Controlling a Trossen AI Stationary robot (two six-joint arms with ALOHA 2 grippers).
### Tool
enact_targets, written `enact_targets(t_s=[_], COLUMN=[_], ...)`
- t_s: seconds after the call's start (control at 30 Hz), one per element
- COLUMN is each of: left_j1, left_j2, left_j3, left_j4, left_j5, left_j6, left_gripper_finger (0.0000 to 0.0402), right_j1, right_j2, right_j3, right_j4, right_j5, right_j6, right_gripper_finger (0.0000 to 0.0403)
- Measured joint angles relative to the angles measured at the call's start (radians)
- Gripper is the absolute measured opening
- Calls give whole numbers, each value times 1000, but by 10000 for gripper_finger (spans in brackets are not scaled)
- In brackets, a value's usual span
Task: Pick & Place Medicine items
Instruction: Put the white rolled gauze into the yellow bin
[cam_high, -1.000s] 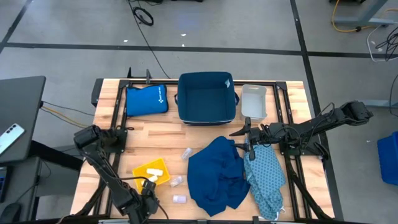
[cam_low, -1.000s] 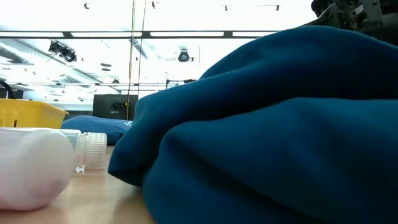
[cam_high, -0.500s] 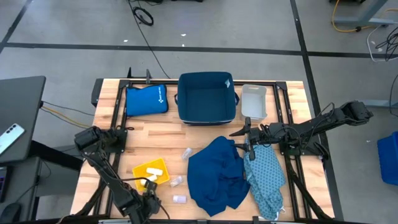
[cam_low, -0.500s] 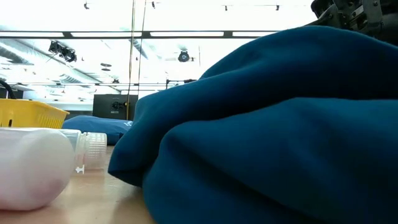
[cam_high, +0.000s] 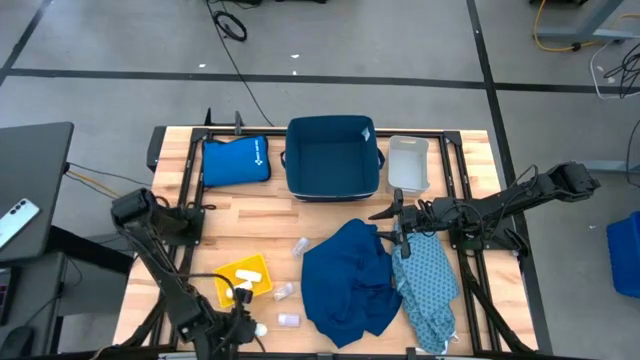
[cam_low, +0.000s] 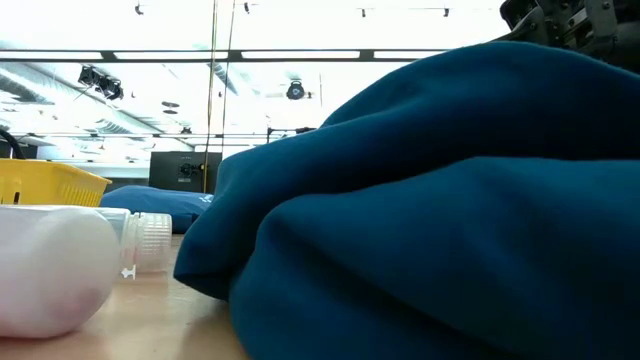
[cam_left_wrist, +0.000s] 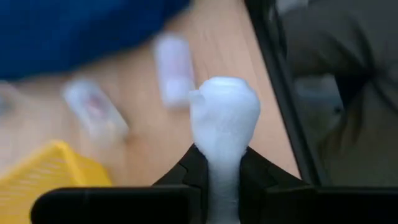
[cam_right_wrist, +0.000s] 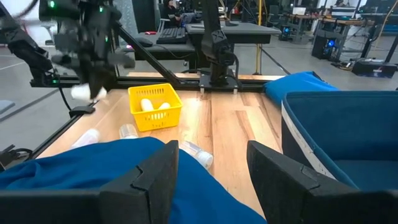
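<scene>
Overhead, the left end effector is seen at the near edge of the table, clamped on a small white bottle. The yellow tray lies just beyond it, toward the table's middle, with pale packs already inside. Two more bottles rest on the wood between the tray and the blue cloth, and one further off near the cloth's far edge. The right end effector is held well apart over the cloths, so the left arm is plainly the nearer one.

At table height, a white bottle is seen lying on its side in front, a clear one behind it, and the tray's rim beyond; neither end effector is clearly shown.

From the left wrist, the held bottle is seen gripped between the fingers, its long axis in line with them. A corner of the tray is seen off to one side, so a short carry sideways is judged to be called for.

From the right wrist, that arm's fingers are seen standing apart with nothing between them. The tray is seen far across the cloth, and the left end effector with its bottle beside it.
</scene>
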Motion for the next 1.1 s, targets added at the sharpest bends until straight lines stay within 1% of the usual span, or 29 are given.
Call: enact_targets(t_s=[0.07, 0.13, 0.23, 0.3, 0.5, 0.63, 0.7, 0.8, 0.9, 1.0, 1.1], left_j1=[-9, -17, -21, -21, 7, 39, 54, 68, 77, 79, 79], left_j2=[-38, -72, -112, -137, -193, -241, -263, -297, -322, -346, -373], left_j3=[0, -2, -26, -64, -262, -418, -494, -590, -663, -709, -731], left_j4=[13, 53, 167, 293, 751, 1099, 1213, 1270, 1266, 1249, 1181], left_j5=[-59, -96, -104, -94, 8, 116, 145, 128, 59, -1, -50], left_j6=[26, 76, 179, 258, 458, 580, 608, 597, 527, 462, 388], left_gripper_finger=[47, 47, 47, 47, 47, 47, 47, 47, 47, 47, 47], right_j1=[0, 0, 0, 0, 0, 0, 0, 0, 0, 0, 0], right_j2=[0, 0, 0, 0, 0, 0, 0, 0, 0, 0, 0], right_j3=[0, 0, 0, 0, 0, 0, 0, 0, 0, 0, 0], right_j4=[0, 0, 0, 0, 1, 1, 1, 1, 1, 1, 1], right_j5=[-1, -1, -1, -1, -1, -1, -1, -1, 0, 5, 5], right_j6=[0, 0, -3, -8, -11, -11, -11, -10, -8, -7, 0], right_gripper_finger=[199, 199, 199, 199, 199, 199, 199, 199, 199, 199, 199])
